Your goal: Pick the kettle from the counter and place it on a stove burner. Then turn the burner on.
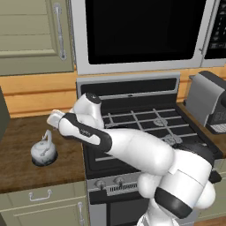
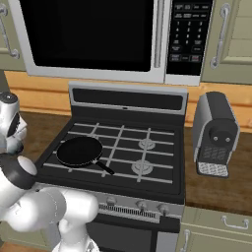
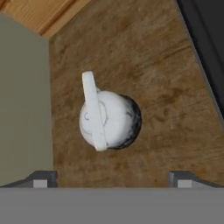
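The small silvery-grey kettle stands upright on the dark brown wood-grain counter, left of the black stove. In the hand view I look straight down on the kettle, its arched handle running across its top. My gripper hangs above it, open, with the fingertips spread wide and nothing between them. In the left base view the hand sits above and slightly right of the kettle. Pale-grey burner rings lie on the right half of the cooktop.
A round black frying pan sits on the stove's front left burner. A coffee machine stands on the counter right of the stove. A microwave hangs above. A grey-green panel borders the counter beside the kettle.
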Motion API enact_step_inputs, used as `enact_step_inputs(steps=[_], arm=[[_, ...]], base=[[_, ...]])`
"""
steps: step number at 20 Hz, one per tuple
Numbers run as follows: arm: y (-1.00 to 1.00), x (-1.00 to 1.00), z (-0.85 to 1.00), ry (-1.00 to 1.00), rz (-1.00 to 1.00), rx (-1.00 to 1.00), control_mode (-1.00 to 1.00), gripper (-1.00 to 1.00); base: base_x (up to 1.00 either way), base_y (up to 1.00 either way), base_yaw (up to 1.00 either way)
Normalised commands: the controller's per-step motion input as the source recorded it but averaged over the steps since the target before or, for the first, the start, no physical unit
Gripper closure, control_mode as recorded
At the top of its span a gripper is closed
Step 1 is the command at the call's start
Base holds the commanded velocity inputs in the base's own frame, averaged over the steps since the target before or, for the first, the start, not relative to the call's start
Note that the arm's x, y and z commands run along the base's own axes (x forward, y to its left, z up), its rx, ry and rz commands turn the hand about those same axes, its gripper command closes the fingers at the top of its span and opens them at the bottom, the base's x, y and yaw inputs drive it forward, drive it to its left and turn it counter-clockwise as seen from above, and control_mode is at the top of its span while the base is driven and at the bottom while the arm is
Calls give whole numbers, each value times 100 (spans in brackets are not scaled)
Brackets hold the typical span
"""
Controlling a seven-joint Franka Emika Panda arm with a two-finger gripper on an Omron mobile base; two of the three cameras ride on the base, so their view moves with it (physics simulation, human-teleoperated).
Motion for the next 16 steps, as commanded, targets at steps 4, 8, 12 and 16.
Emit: enact_step_inputs(steps=[4,8,12,16], arm=[[19,18,-34,0,0,0,-100,-100],[12,19,-30,0,0,0,-100,-100],[10,19,-12,0,0,0,-100,-100],[15,23,0,0,0,0,-100,-100]], base=[[0,0,0],[0,0,0],[0,0,0],[0,0,0]])
